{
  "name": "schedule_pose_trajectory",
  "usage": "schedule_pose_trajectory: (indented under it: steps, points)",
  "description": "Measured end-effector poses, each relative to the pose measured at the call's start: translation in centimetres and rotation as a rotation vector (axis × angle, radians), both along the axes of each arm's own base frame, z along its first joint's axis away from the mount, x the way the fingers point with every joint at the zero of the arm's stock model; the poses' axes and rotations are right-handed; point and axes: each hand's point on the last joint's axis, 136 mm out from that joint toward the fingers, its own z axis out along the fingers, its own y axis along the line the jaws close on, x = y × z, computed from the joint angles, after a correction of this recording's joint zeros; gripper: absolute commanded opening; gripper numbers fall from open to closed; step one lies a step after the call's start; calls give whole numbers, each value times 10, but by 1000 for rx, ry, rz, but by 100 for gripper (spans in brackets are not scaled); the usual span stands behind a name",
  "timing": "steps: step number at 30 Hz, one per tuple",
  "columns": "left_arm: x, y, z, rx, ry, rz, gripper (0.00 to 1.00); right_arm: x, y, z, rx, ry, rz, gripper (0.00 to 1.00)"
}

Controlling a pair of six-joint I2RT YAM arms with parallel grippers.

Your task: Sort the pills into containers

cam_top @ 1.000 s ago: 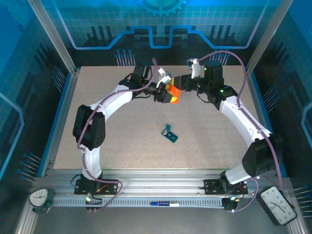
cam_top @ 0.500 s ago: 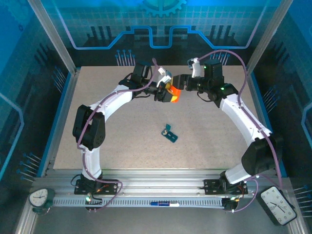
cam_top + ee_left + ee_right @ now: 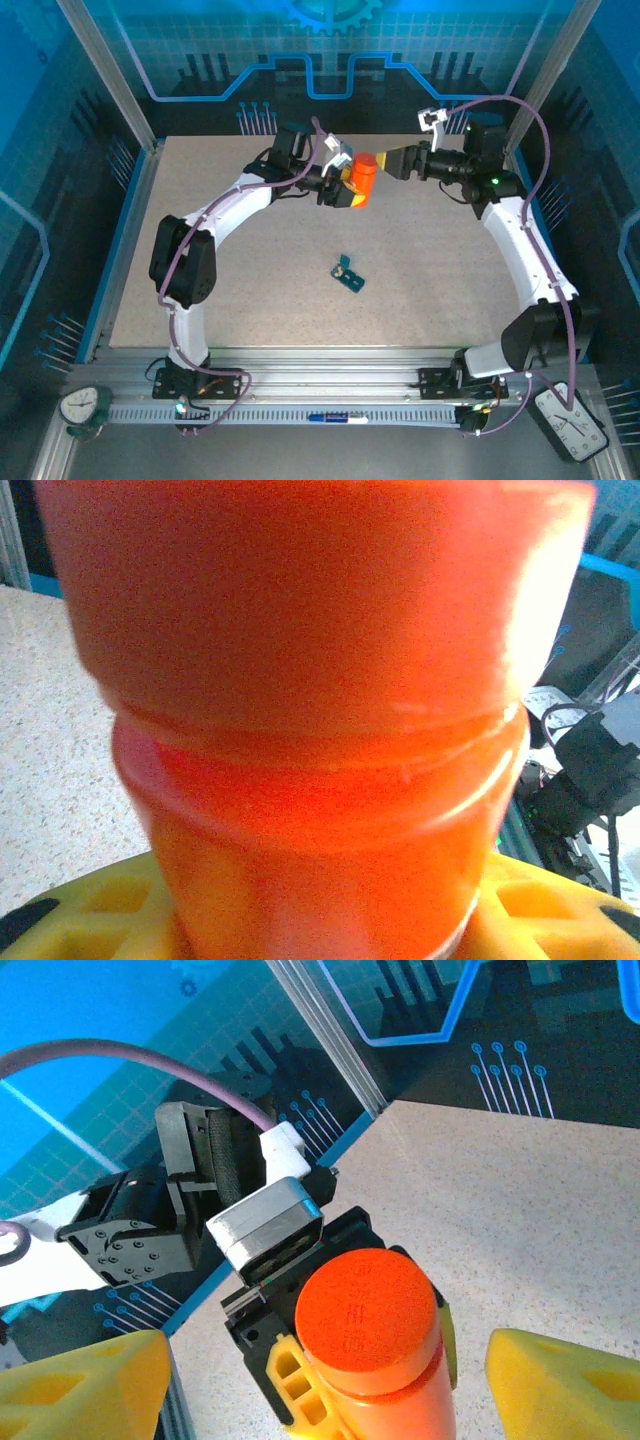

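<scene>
My left gripper (image 3: 350, 190) is shut on the body of an orange bottle (image 3: 362, 178), held above the far middle of the table with its orange cap (image 3: 367, 1322) on. In the left wrist view the bottle (image 3: 320, 680) stands between the yellow fingers (image 3: 90, 920). My right gripper (image 3: 393, 160) is open just right of the cap, apart from it; its yellow fingertips (image 3: 570, 1385) flank the bottle without touching. The dark-teal containers (image 3: 349, 273) lie on the table mid-way toward me, below both grippers. The pills are hidden.
The speckled table (image 3: 245, 276) has a blue raised edge and aluminium posts at its corners. Two clocks (image 3: 82, 405) (image 3: 570, 420) sit at the near corners beside the arm bases. A pen (image 3: 335, 417) lies on the front rail.
The right gripper has opened, let go of the bottle's cap and pulled back to the right. The left gripper still holds the bottle in the same place.
</scene>
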Motion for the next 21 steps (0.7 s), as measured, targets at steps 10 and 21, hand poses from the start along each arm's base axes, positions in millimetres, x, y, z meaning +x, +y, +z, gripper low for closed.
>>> schedule_pose_trajectory:
  steps: [10,21]
  points:
    - [-8,-2,14,-38,-3,-54,0,18,14,-4,-21,-41,106,83]
    - [-10,-3,14,-42,1,-63,0,11,42,-19,-32,-17,196,67]
